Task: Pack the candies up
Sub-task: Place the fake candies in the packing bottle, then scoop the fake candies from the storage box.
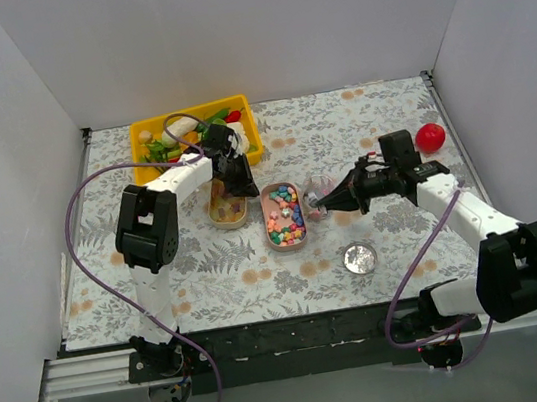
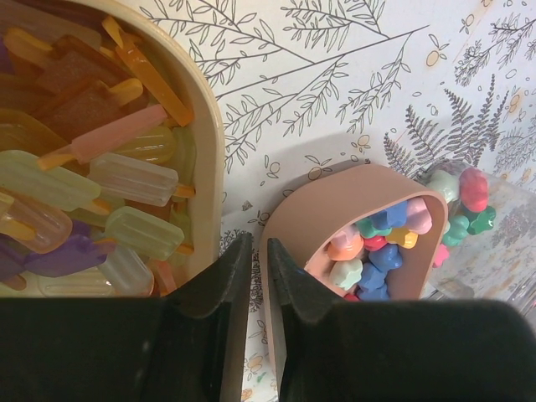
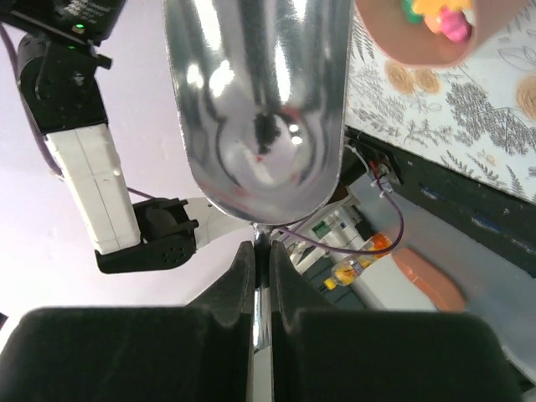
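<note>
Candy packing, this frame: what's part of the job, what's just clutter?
Job:
- candies in pink dish
- popsicle candies in cream dish
- scoop, empty, held in right fingers

Lying about:
- tray of toy vegetables
- red ball
- round tin, though it may be meant for packing; cannot tell

Overhead, wrist close-ups, probably sharing pink tray (image 2: 352, 201)

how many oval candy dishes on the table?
2. Cream dish by the left gripper; pink dish right of it, near the scoop in the right gripper. None looks hidden.
</note>
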